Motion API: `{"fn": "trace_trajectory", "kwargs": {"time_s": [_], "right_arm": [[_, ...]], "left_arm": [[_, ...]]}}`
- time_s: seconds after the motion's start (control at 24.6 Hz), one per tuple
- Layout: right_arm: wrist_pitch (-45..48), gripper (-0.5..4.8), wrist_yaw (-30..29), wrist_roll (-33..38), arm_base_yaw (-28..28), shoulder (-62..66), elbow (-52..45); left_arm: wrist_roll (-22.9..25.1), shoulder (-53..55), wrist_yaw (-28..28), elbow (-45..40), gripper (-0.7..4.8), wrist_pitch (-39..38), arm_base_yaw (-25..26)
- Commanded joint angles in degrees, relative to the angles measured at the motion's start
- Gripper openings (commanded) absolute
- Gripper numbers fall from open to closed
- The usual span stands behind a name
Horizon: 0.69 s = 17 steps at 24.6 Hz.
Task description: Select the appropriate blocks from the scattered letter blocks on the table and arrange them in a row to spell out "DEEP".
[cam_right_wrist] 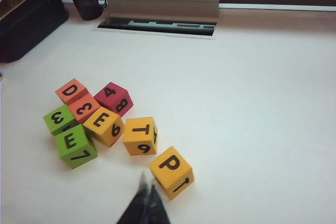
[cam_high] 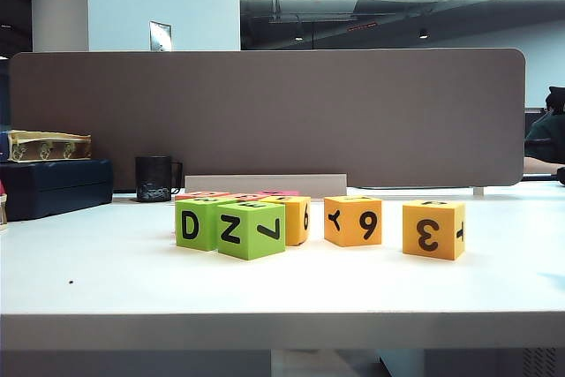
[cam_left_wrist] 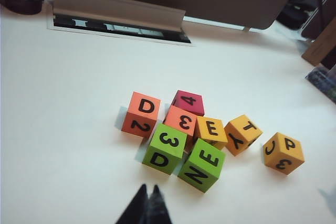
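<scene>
The scattered letter blocks sit clustered on the white table. The salmon-red D/2 block is at the cluster's far edge. The green E/7 block and the orange E block touch each other. The orange P/3 block stands apart on the right. A green D block is front left. My left gripper is shut and empty, hovering short of the green blocks. Also shut and empty, my right gripper hangs high above the table. Neither gripper shows in the exterior view.
A pink 4 block, a salmon 3 block and an orange T block share the cluster. Behind are a cable-slot flap, a black mug, a dark box and a brown partition.
</scene>
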Motion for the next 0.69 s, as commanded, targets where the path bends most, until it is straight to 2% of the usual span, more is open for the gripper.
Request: {"fn": "trace_trajectory", "kwargs": {"time_s": [0.04,0.2,0.57,0.69], "right_arm": [[-0.8,-0.01,-0.3,-0.2,2.4,2.5,0.9],[-0.8,-0.01,-0.1,-0.2,6.4,7.6,0.9],[-6.8,-0.01,-0.1,-0.2,11.9,19.5,6.0],[-7.1,-0.01,0.0,-0.2,13.2,21.5,9.6]], "left_arm": [[1.3,5.9,1.8,3.3,-0.06,0.6,-0.1],[1.3,13.7,5.6,7.6,-0.06,0.4,-0.1],[2.1,19.9,6.0,10.9,-0.06,0.5,-0.3],[3.2,22.6,5.7,12.2,-0.06,0.4,-4.5]]}}
